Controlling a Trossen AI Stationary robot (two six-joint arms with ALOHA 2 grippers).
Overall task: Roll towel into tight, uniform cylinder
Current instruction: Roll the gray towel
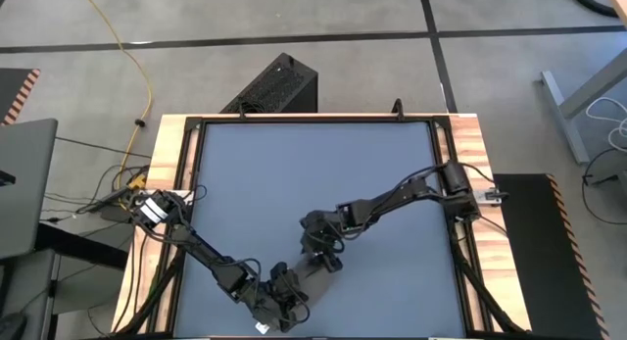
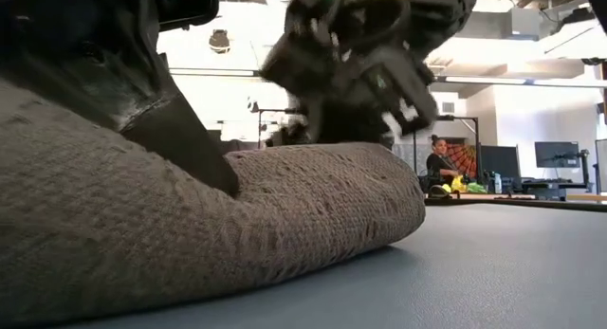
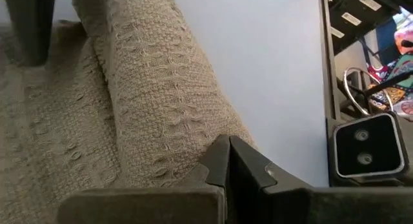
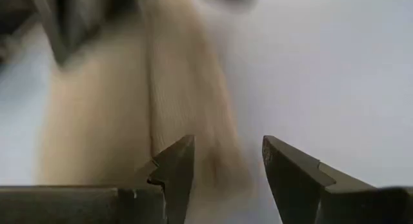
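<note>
the left gripper (image 1: 277, 299), fingers pressed together and empty, rests against the near end of the rolled towel (image 2: 237, 215) lying on the blue-grey tabletop (image 1: 294, 173), while the right gripper (image 4: 222, 172) hovers spread wide just above the roll's far end, grasping nothing.

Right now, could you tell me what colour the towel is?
Taupe grey-brown towel, open weave; the low view shows it best.

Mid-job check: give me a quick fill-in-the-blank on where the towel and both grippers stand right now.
1. The towel lies on the tabletop already ____ into a thick cylinder.
2. The left gripper has its fingers ____, down at the roll.
3. The right gripper has its fingers ____, above the roll's end.

Missing words: rolled; shut; open
</note>
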